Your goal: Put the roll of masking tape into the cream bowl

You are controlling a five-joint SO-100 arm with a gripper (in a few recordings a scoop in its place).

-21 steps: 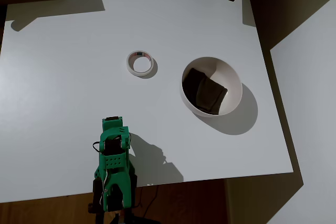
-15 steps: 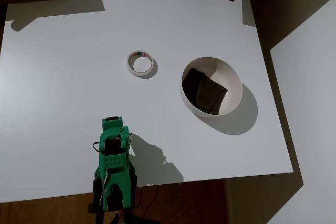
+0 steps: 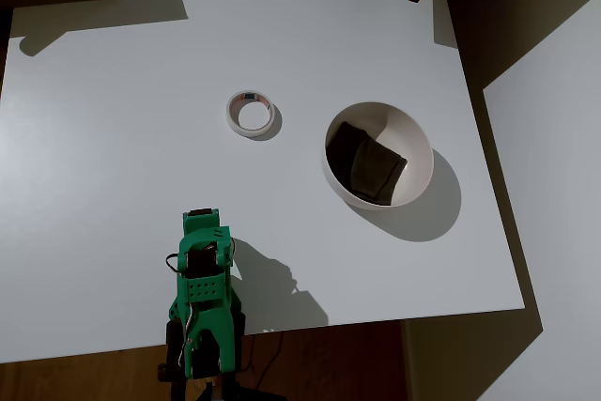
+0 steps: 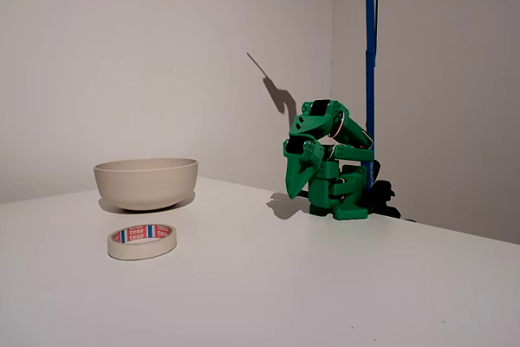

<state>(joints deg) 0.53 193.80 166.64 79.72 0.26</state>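
Overhead view, read left to right with the cream bowl (image 3: 378, 154) as landmark. The green arm (image 3: 205, 302) sits folded at the near table edge, well to the lower left of the bowl; its gripper (image 3: 200, 224) points toward the table centre and is empty. Whether the fingers are apart or together cannot be told from this view. The roll of masking tape (image 3: 251, 114) lies flat on the white table (image 3: 113, 166), to the left of the bowl and slightly farther from the arm, apart from the bowl's rim. The bowl stands upright with a dark brown squarish patch (image 3: 366, 163) at its bottom.

Fixed side view, left to right: the bowl (image 4: 146, 183), the roll (image 4: 142, 241) lying in front of it and closer to the camera, then the folded arm (image 4: 329, 164) with the gripper (image 4: 301, 178) tucked downward, well to the right of the bowl; here the fingers appear drawn together.

Handling, as a judgement: the roll is probably light and fairly stiff, with a smooth outer face that may slip across the tabletop if nudged. Lying flat, it offers little height. A sound hold would place one finger inside the wide hole and the other outside, clamping the ring's wall; squeezing across the full width risks the roll popping out.
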